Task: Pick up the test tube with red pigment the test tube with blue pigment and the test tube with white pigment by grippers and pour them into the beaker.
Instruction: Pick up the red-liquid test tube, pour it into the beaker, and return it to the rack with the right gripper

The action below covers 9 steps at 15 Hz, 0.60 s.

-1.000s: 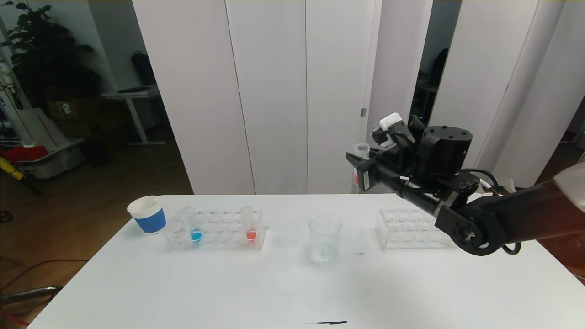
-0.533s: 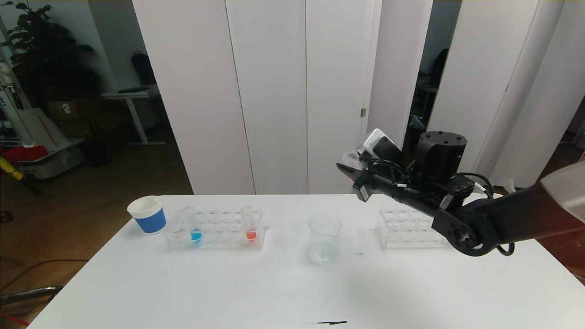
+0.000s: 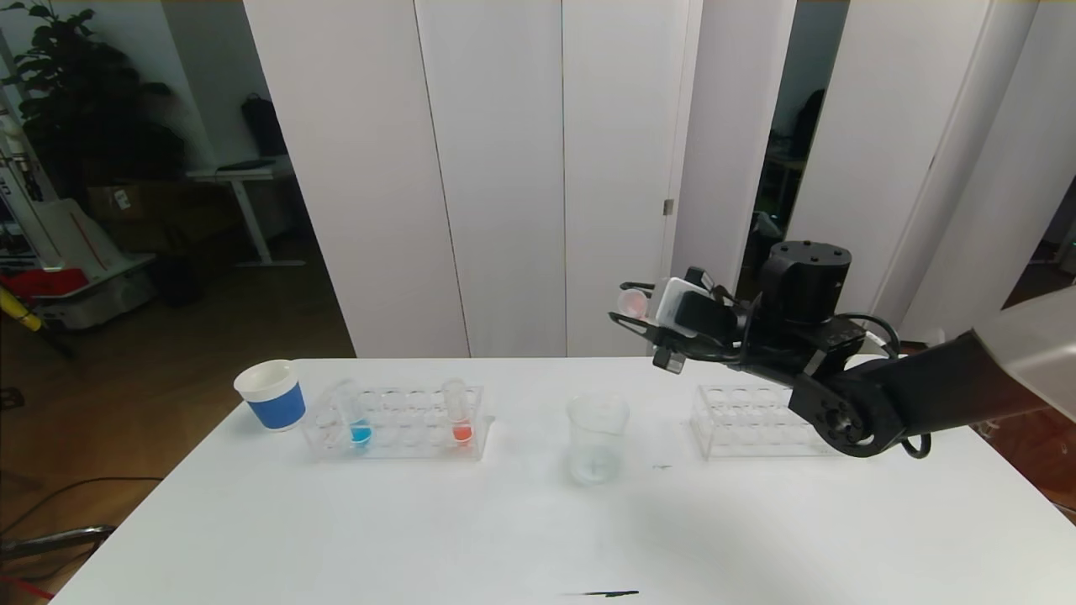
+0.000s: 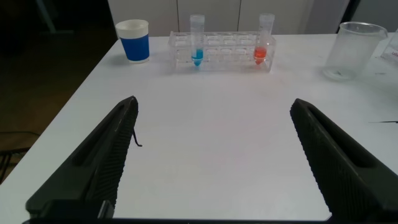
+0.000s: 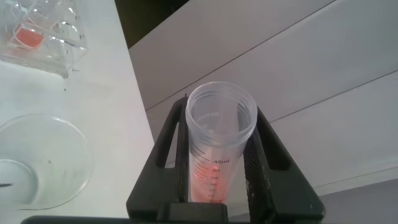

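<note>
My right gripper (image 3: pixel 629 304) is shut on the test tube with red pigment (image 3: pixel 633 301), held in the air above and to the right of the beaker (image 3: pixel 597 437). The tube lies tipped, its mouth turned toward me. In the right wrist view red liquid sits deep in the tube (image 5: pixel 214 149) between the fingers (image 5: pixel 273 162), with the beaker (image 5: pixel 81 149) below and to one side. The test tube with blue pigment (image 3: pixel 360 420) and another red tube (image 3: pixel 460 416) stand in the left rack (image 3: pixel 403 437). I cannot make out the test tube with white pigment. My left gripper (image 4: pixel 212 104) hangs open over bare table.
A blue paper cup (image 3: pixel 273 395) stands at the far left by the rack. An empty clear rack (image 3: pixel 748 420) sits under my right arm. A small dark mark (image 3: pixel 605 593) lies at the table's front edge.
My right gripper has come down and a little left while rolling, so the red tube went from upright to tipped with its mouth toward me. The left gripper has not moved.
</note>
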{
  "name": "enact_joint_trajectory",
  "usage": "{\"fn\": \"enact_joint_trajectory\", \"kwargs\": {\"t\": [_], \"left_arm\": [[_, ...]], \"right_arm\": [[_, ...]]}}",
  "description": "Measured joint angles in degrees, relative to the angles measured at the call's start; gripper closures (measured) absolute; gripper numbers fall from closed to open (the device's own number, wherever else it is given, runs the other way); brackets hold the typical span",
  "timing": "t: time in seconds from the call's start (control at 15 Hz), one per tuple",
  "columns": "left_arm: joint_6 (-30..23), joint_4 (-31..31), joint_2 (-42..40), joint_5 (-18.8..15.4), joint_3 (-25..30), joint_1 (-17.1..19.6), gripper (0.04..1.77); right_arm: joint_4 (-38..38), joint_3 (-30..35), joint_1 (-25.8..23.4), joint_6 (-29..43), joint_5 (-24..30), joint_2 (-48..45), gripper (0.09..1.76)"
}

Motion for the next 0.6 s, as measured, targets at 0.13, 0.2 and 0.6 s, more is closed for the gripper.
{"fn": "enact_joint_trajectory", "kwargs": {"t": [0.13,0.2,0.6], "left_arm": [[0.02,0.00,-0.02,0.00,0.00,0.00,0.06],[0.00,0.00,-0.02,0.02,0.00,0.00,0.06],[0.02,0.00,-0.02,0.00,0.00,0.00,0.06]], "right_arm": [[0.49,-1.43,-0.46,-4.14,2.26,1.02,1.27],[1.05,-2.56,-0.51,-6.18,2.56,1.56,1.27],[2.54,-5.84,-0.73,-16.06,7.13,3.74,1.27]]}}
